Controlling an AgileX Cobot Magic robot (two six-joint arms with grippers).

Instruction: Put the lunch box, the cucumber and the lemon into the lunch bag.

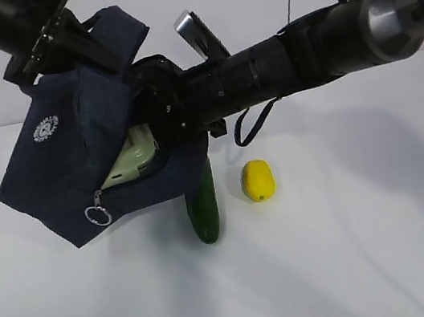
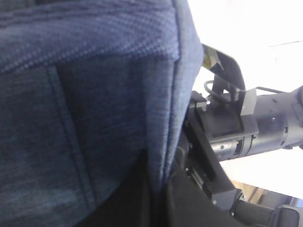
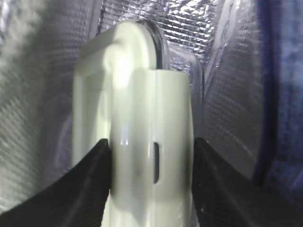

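Backdrop: plain white wall behind; white bench [image 1: 360, 264] below, lit evenly, soft shadows under the arms
Lunch bag [image 1: 75, 165]: dark navy fabric, lifted off the bench at its upper left corner and hanging tilted; mouth gapes toward the right; white round emblem on the side; silver ring pull [image 1: 98, 216] dangles at the lower edge of the opening; silver foil lining shows in the right wrist view
Left hand [image 1: 54, 42]: at the bag's top left corner, fingers pinched tight on the fabric, holding the bag up; left wrist view filled with blue cloth, fingertips themselves hidden
Right hand [image 3: 151, 156]: reaches in through the bag's mouth from the right; dark fingers [image 3: 90, 175] stand about half apart, one on each side of the lunch box, pressed against it
Lunch box [image 3: 137, 137]: pale sage-green lid, held edge-on between the right fingers, inside the lined bag; from the exterior view only a green corner peeks out of the opening
Cucumber [image 1: 203, 205]: dark green, lying on the bench just below the bag's lower right corner, far end tucked under the bag's edge
Lemon [image 1: 257, 180]: bright yellow, on the bench just right of the cucumber, not touching it; outside the bag
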